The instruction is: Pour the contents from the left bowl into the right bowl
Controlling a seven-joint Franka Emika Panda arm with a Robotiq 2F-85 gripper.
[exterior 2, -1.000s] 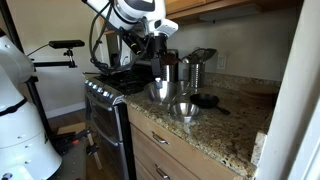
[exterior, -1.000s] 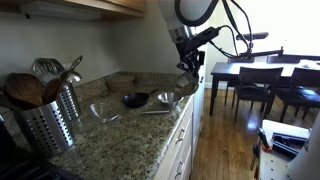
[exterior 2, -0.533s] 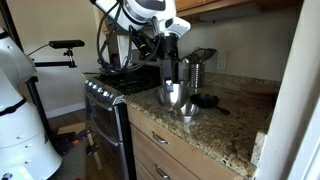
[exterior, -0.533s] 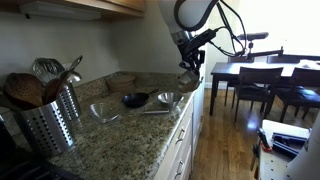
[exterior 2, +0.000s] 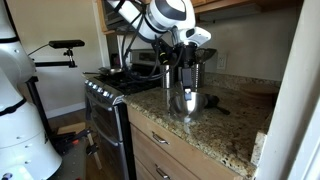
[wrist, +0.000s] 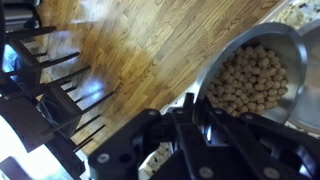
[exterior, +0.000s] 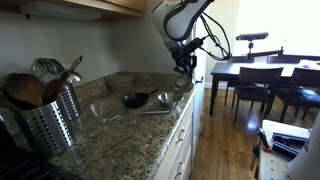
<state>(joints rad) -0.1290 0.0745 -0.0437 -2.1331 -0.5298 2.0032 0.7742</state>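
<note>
Three bowls and two pans were in the kitchen: one wide steel bowl (wrist: pixel 293 55), one smaller silvery bowl (exterior: pixel 168 98), one small black frying pan (exterior: pixel 134 99), one pan on the stove and one clear glass bowl (exterior: pixel 103 112). The steel bowl carried one heap of tan, chickpea-like balls (wrist: pixel 250 80), too many to count. Two perforated metal utensil holders (exterior: pixel 50 125) stood on the single granite counter (exterior: pixel 120 140). One robot arm (exterior: pixel 185 15) was present, along with one stove (exterior 2: pixel 105 85), one dining table (exterior: pixel 250 68) and at least two dark chairs (exterior: pixel 255 88).
</note>
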